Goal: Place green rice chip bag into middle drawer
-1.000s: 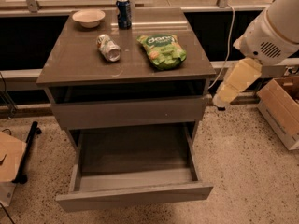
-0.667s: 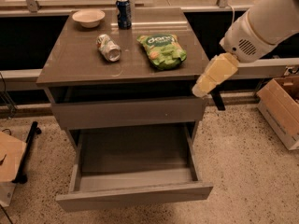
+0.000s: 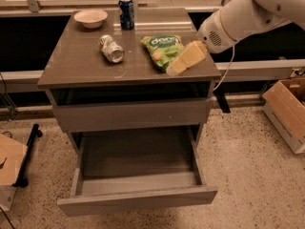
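Note:
The green rice chip bag (image 3: 162, 49) lies flat on the right part of the cabinet top (image 3: 76, 61). My gripper (image 3: 174, 68) comes in from the right on the white arm and sits over the bag's near right corner, just above the top's front right edge. The middle drawer (image 3: 136, 175) is pulled out wide below, with nothing inside it. The like drawer front (image 3: 131, 116) above it is closed.
A crushed silver can (image 3: 111, 48) lies left of the bag. A blue can (image 3: 126, 12) and a pale bowl (image 3: 90, 17) stand at the back of the top. A cardboard box (image 3: 288, 111) sits on the floor at right, another (image 3: 8, 168) at left.
My arm has swung left, from beside the cabinet's right side to over the top at the bag's near right corner. The bag and the drawer have not moved.

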Controlling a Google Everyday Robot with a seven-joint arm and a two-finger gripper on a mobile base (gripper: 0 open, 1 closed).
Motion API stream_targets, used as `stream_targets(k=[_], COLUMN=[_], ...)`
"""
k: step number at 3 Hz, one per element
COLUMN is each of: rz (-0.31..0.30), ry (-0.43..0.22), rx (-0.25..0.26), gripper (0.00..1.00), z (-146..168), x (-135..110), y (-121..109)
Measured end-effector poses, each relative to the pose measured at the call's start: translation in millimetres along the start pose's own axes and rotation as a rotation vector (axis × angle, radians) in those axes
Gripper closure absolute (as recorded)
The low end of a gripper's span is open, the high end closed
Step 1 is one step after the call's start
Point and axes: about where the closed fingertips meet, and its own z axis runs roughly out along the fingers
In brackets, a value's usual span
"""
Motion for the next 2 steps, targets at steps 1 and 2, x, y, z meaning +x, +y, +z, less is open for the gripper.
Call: stream_targets(k=[1, 2], rz=[0.019, 0.058], ry=[-0.049, -0.068], rx=[-0.002, 0.028], gripper=[0.00, 0.00], z=[39, 81], x=[-17, -21], y=[-25, -53])
